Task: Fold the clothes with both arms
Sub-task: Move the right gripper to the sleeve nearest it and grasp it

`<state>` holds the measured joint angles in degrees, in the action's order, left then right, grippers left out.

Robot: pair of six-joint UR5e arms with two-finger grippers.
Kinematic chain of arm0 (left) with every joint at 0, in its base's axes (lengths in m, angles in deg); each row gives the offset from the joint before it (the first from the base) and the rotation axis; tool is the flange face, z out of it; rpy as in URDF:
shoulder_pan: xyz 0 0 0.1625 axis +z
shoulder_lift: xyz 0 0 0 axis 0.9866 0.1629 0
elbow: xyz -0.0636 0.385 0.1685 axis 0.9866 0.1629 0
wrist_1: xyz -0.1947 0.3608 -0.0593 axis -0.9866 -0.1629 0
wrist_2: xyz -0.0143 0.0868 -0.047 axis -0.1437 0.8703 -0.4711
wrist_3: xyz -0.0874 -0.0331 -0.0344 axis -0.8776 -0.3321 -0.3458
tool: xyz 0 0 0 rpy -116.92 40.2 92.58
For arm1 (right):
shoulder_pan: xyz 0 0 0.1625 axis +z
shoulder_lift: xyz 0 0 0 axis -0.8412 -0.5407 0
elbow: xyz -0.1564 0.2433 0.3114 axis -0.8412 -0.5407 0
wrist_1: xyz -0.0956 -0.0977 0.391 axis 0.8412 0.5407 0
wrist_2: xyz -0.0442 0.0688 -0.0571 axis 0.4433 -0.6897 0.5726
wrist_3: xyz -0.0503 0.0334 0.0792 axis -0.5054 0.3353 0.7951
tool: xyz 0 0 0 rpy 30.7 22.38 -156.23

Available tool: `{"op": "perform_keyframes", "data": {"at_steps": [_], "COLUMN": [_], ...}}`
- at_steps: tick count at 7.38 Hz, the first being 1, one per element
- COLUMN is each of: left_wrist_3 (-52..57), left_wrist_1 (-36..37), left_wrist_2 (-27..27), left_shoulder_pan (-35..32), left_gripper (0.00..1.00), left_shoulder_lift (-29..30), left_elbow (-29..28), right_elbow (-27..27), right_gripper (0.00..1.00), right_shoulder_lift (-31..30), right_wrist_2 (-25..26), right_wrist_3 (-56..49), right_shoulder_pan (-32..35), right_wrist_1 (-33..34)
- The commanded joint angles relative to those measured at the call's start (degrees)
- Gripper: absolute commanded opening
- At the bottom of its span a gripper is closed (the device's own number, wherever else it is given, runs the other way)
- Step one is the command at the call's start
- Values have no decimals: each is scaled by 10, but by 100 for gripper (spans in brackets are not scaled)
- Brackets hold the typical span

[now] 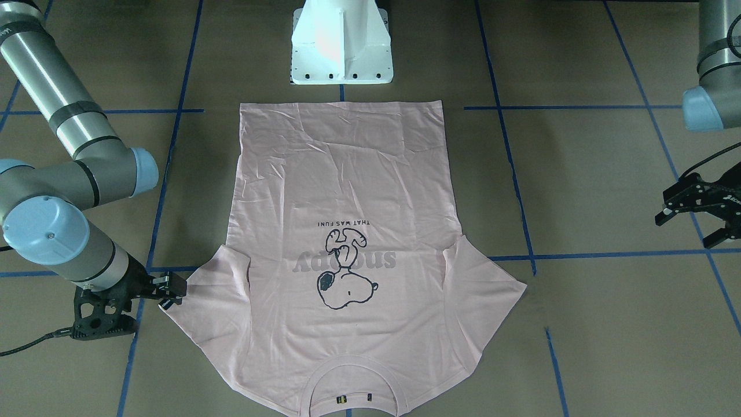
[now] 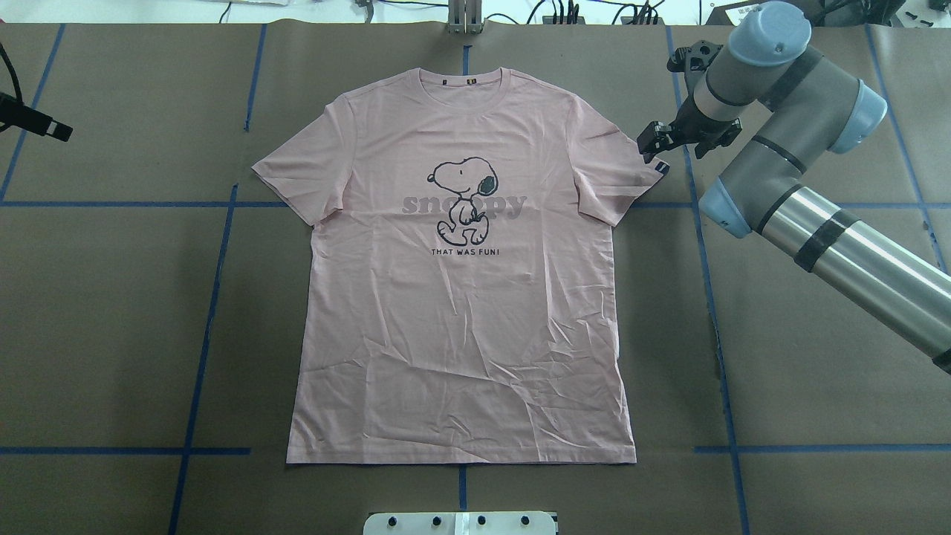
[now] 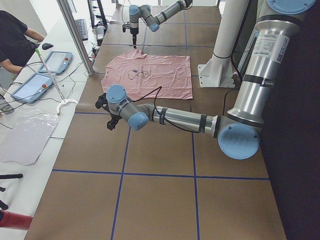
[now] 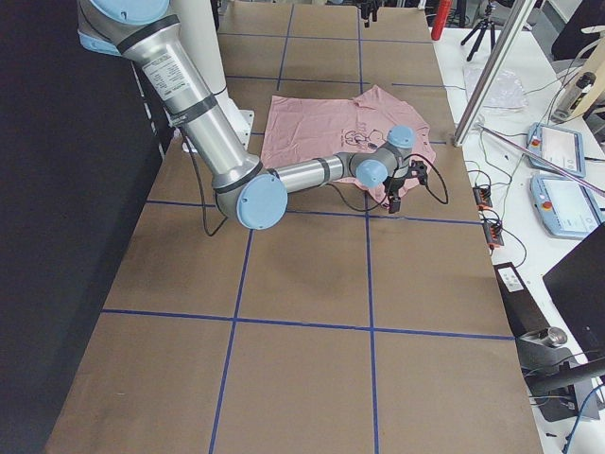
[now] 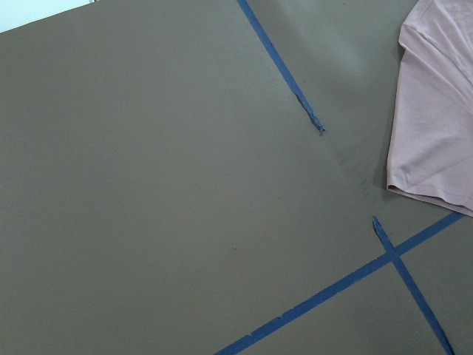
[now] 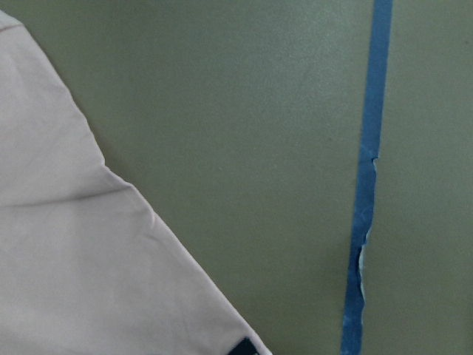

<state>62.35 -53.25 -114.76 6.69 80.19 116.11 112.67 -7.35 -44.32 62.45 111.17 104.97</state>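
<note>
Right gripper (image 2: 652, 146) beside T-shirt (image 2: 461, 319), collar (image 2: 466, 83) pointing away from pedestal (image 1: 341, 46).

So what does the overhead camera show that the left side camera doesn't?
Only overhead: the shirt's dog print is readable, and the right gripper is seen clearly at the sleeve tip. Only the left side view: a person with tablets off to the side, and the whole left arm. Both: the shirt lying flat and the right arm reaching to its sleeve.
</note>
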Motion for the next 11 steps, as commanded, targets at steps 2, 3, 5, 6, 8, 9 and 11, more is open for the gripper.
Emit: {"op": "perform_keyframes", "data": {"at_steps": [2,3,5,6,8,9,11], "left_wrist_3": [1,2,3,4,4,4,4], "left_wrist_1": [-1,-1,-1,-1,-1,-1,-1], "left_wrist_2": [0,-1,-1,-1,-1,-1,-1], "left_shoulder_pan": [0,0,0,0,0,0,0], "left_gripper": [100,100,100,100,100,100,100], "left_shoulder_lift": [-2,-3,-4,-5,-5,-4,-5], "left_elbow": [2,2,2,2,2,2,2], "right_elbow": [-13,-13,-14,-14,-13,-13,-10], "right_gripper": [96,96,95,74,41,30,28], "right_shoulder_lift": [6,5,4,4,3,4,6], "right_wrist_2": [5,3,1,1,1,1,0], "right_wrist_3": [1,2,2,2,2,2,2], "right_shoulder_pan": [-7,-10,-18,-20,-20,-20,-18], "right_wrist_1": [1,1,3,3,3,3,1]}}
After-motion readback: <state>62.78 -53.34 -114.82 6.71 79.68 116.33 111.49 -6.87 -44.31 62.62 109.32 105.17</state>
